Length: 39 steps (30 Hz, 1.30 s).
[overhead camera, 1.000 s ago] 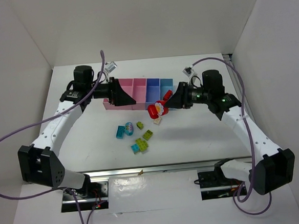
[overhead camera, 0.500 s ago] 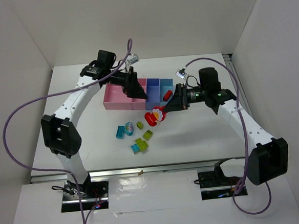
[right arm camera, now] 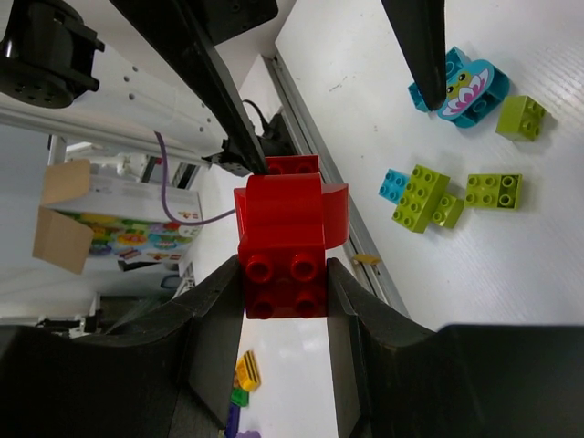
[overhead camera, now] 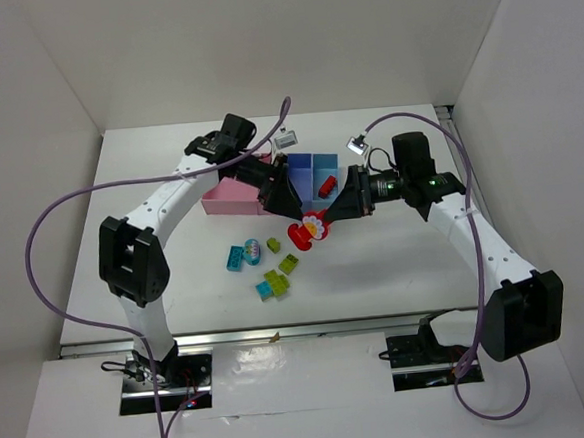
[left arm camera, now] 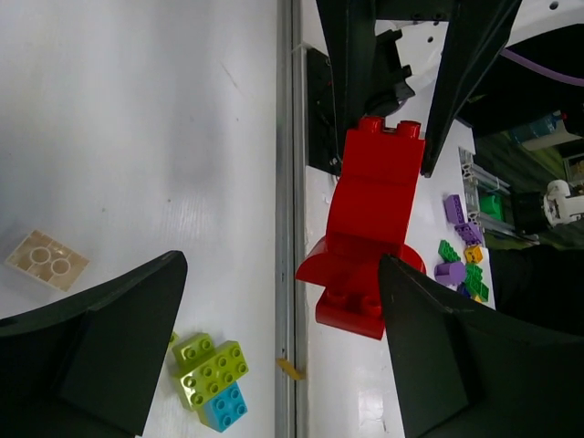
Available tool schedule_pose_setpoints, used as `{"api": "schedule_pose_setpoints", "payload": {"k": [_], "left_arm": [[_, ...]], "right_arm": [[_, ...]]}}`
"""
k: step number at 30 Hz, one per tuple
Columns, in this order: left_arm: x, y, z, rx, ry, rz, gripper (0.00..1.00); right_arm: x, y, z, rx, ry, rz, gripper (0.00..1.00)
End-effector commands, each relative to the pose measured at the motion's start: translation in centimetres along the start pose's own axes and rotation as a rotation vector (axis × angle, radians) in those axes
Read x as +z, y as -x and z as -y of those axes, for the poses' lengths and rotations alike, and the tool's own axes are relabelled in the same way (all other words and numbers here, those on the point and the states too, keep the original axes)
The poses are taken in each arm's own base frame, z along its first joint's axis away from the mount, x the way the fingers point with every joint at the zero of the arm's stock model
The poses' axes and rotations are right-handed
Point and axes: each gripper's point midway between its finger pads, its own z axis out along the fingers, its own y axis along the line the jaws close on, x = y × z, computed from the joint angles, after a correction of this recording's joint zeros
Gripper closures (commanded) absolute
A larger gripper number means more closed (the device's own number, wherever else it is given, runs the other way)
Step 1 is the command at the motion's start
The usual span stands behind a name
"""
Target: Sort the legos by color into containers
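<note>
My right gripper is shut on a big red lego piece and holds it above the table in front of the tray; it also shows in the right wrist view, between my fingers. My left gripper is open and right next to the piece, which in the left wrist view lies close to one of its fingers. The tray has pink bins and blue bins; a red brick lies in a blue one. Loose lime green bricks, a cyan brick and a beige brick lie on the table.
A teal piece with a face lies beside the cyan brick. A lime-and-cyan cluster lies nearest the front. A metal rail runs along the table's near edge. White walls stand on three sides.
My left arm has swung right from the pink end of the tray to the red piece. My right gripper has shifted slightly left, still holding the piece.
</note>
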Motion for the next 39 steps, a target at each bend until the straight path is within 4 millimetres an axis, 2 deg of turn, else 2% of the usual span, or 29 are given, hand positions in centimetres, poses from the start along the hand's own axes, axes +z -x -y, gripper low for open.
{"api": "schedule_pose_setpoints", "payload": {"k": [1,8,11,16,19,20,21,22,24,26,31,32,39], "left_arm": [[0.9,0.9,2.7,0.095,-0.109,0.023,0.05],[1.2,1.1,3.7,0.127,-0.153,0.034,0.05],[0.0,1.6,2.8,0.099,-0.123,0.066,0.05],[-3.6,3.0,1.2,0.104,-0.023,0.14,0.06],[-4.4,3.7,1.7,0.12,-0.042,0.165,0.06],[-4.5,3.6,2.4,0.12,-0.075,0.169,0.06],[-4.4,3.6,2.7,0.118,-0.1,0.172,0.06],[-3.7,3.5,3.8,0.137,-0.138,0.163,0.06],[-2.7,3.4,4.4,0.156,-0.165,0.15,0.06],[-0.9,3.0,3.9,0.134,-0.158,0.118,0.05],[0.3,3.0,2.9,0.099,-0.193,0.096,0.05],[1.2,2.7,3.2,0.093,-0.187,0.077,0.05],[2.0,1.9,2.1,0.059,-0.151,0.051,0.05]], "right_arm": [[-0.5,0.9,-1.1,-0.042,0.025,0.012,0.82],[-0.6,1.0,-0.6,-0.032,0.015,0.003,0.82],[-0.6,0.9,-0.2,-0.025,-0.011,0.003,0.82],[-0.8,1.0,0.2,-0.023,-0.026,0.009,0.82],[-0.7,0.9,0.5,-0.015,-0.028,0.005,0.82],[-0.7,0.9,0.5,-0.015,-0.028,0.005,0.82],[-0.6,1.1,0.5,-0.026,-0.026,0.01,0.82],[-0.6,1.1,0.5,-0.026,-0.026,0.01,0.82],[-0.5,1.2,0.5,-0.029,-0.015,0.008,0.82],[-0.4,1.3,0.6,-0.029,-0.005,0.005,0.82],[-0.3,1.4,0.5,-0.027,0.003,0.002,0.82],[-0.3,1.4,0.5,-0.027,0.003,0.002,0.82],[-0.3,1.5,0.4,-0.036,0.013,0.003,0.82]]}}
